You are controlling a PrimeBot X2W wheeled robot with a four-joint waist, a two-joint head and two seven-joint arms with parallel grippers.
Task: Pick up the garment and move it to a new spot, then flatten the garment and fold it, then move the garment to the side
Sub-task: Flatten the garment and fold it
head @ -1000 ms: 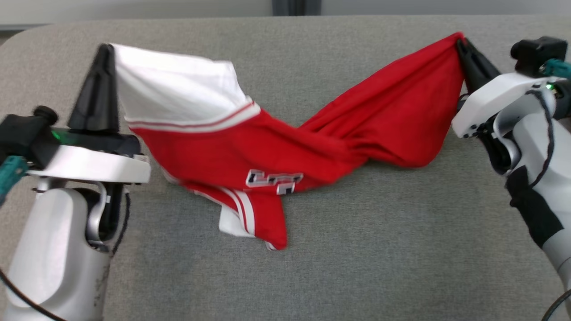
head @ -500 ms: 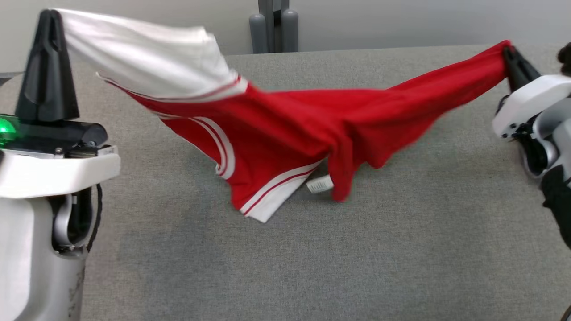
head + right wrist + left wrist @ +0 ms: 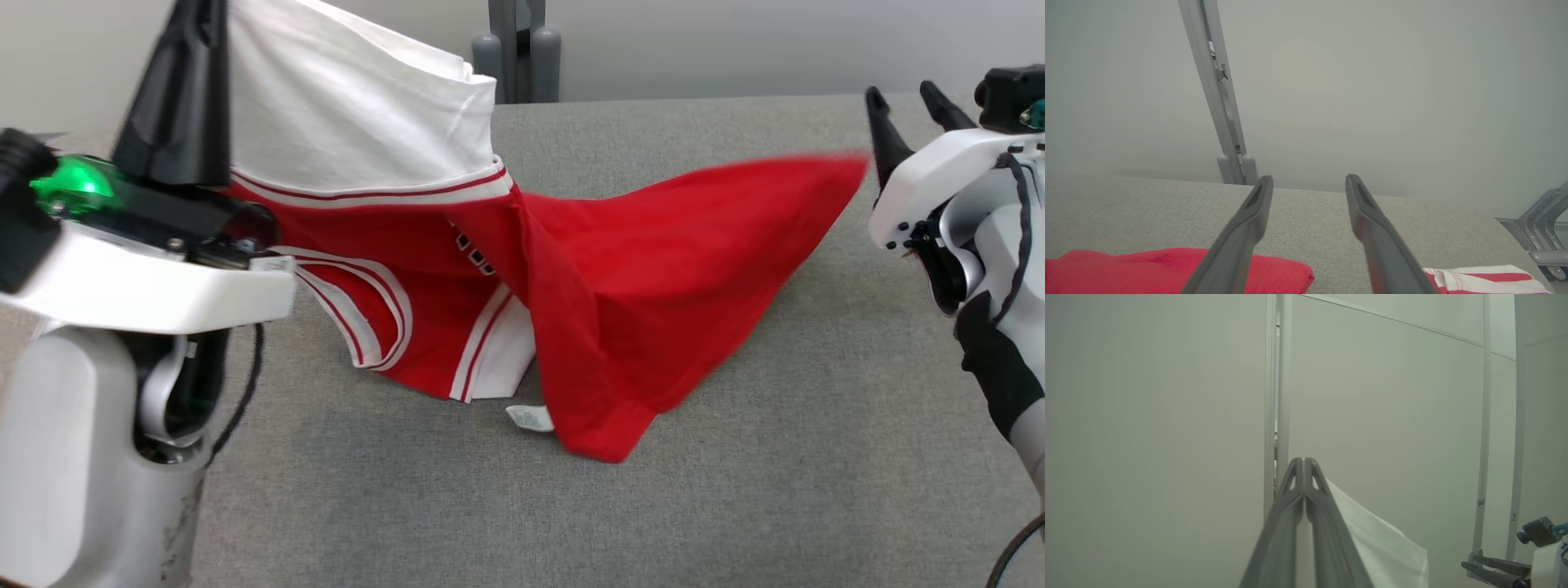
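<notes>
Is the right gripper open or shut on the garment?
Open. The right gripper has its fingers spread, nothing between them; the garment sits outside the gap.

- The white top of the garment [image 3: 620, 269] runs off the head view's upper edge, as do the tips of the left gripper [image 3: 1303, 461].
- Its red corner nearest the right gripper [image 3: 906, 102] is smeared by blur.
- Its lettering is mostly hidden in a fold.
- The label [image 3: 529, 418] at its hem has print too small to read.
</notes>
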